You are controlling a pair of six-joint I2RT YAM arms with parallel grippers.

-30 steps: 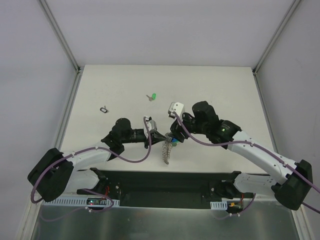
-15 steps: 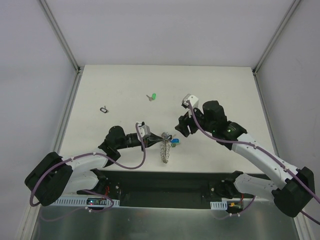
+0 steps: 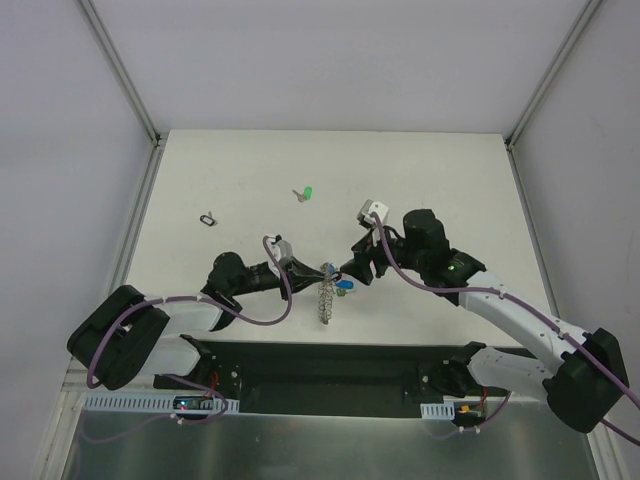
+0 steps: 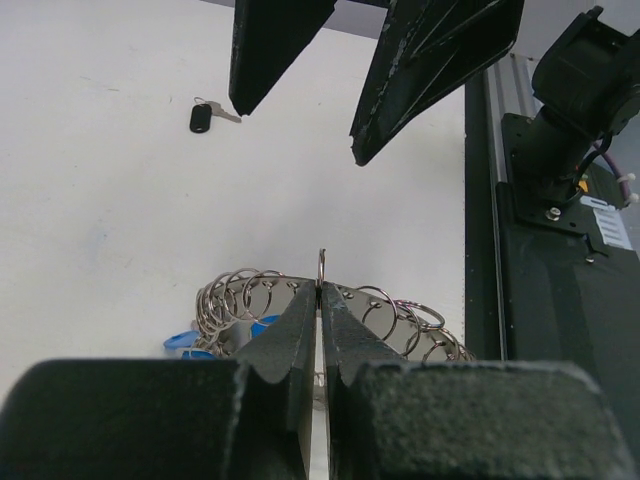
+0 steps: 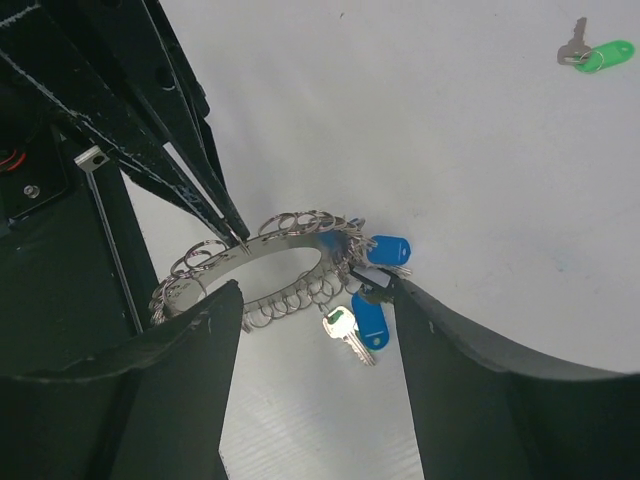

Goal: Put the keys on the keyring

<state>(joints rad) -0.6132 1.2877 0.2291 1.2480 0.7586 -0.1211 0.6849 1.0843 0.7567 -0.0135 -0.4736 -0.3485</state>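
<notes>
Keyring [image 3: 325, 298] pinched in left tool [image 4: 320, 295], right tool [image 4: 300, 132] open over blue keys [image 5: 385, 250]

White tabletop [image 3: 430, 170], small black loop [image 3: 208, 218] (far left), grey walls [image 3: 330, 60]

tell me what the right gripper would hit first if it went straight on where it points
Probably the keyring and its blue keys, which lie just ahead between the fingers of the open right gripper in the wrist view; the depth is unclear.

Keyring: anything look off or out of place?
Nothing damaged. The keyring is held tilted, pinched by one small loop in the shut left end effector. Green key and black key lie loose, apart from it.
</notes>
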